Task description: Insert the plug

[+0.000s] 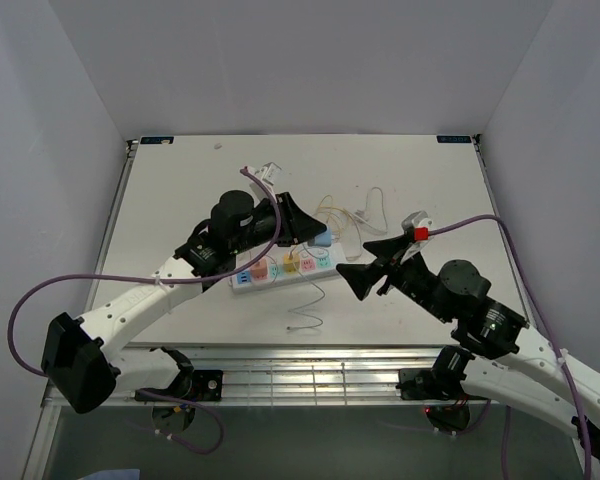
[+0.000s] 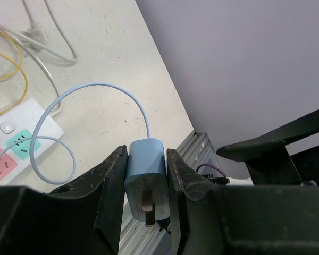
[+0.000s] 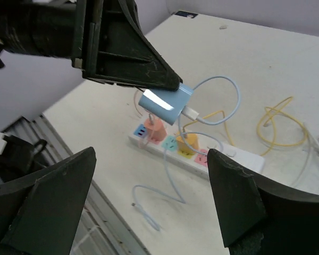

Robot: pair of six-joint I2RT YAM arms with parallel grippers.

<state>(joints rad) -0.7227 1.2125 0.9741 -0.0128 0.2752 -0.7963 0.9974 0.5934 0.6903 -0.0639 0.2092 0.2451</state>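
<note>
white worktop [image 1: 180, 190]. right tool [image 1: 368, 262] is spread wide near its middle, nothing in it. left tool [image 2: 146, 175] hangs above the power strip [image 1: 285, 268], clamped on the little blue plug [image 2: 144, 162], prongs bare, up in the air off the strip.

Plug [image 2: 144, 164], cable [image 2: 95, 83] pale blue; power strip [image 2: 21, 117] white, sockets [image 2: 22, 142] pastel; cord [image 2: 25, 79] yellow.
</note>
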